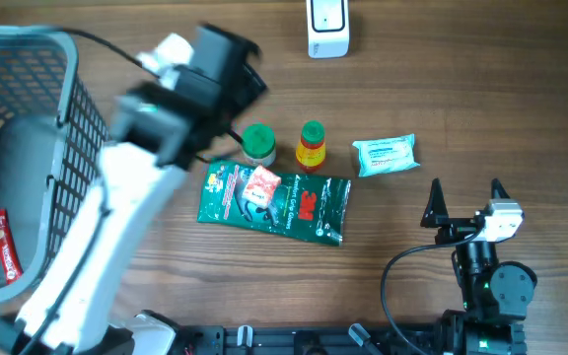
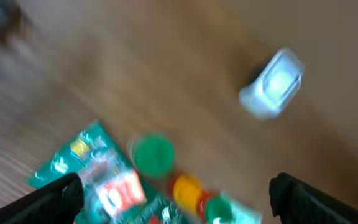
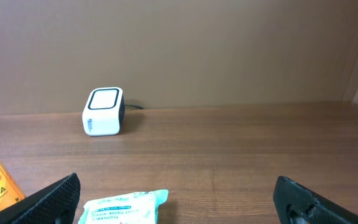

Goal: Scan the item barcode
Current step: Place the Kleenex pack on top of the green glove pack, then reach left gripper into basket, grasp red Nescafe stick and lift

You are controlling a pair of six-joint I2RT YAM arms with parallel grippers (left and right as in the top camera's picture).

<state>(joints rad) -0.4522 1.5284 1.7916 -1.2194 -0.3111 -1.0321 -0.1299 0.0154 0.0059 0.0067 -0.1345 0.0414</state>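
The white barcode scanner (image 1: 327, 28) sits at the top centre of the overhead frame. It is well apart from the items mid-desk (image 1: 481, 79): a green pouch (image 1: 274, 202) with a small red-and-white packet (image 1: 261, 185) lying on it, a green-lidded jar (image 1: 258, 143), a sriracha bottle (image 1: 311, 145) and a wipes packet (image 1: 386, 155). A plastic basket (image 1: 28, 39) fills the left edge. Overhead, the left arm (image 1: 116, 227) and its gripper are blurred. Your blurred left wrist view shows the left gripper (image 2: 176, 186) spread wide and empty. The right gripper (image 1: 465, 192) also stands apart, holding nothing.

Grey plastic basket (image 1: 79, 128) at left, red packet (image 1: 4, 248) inside, wooden table (image 1: 481, 69).
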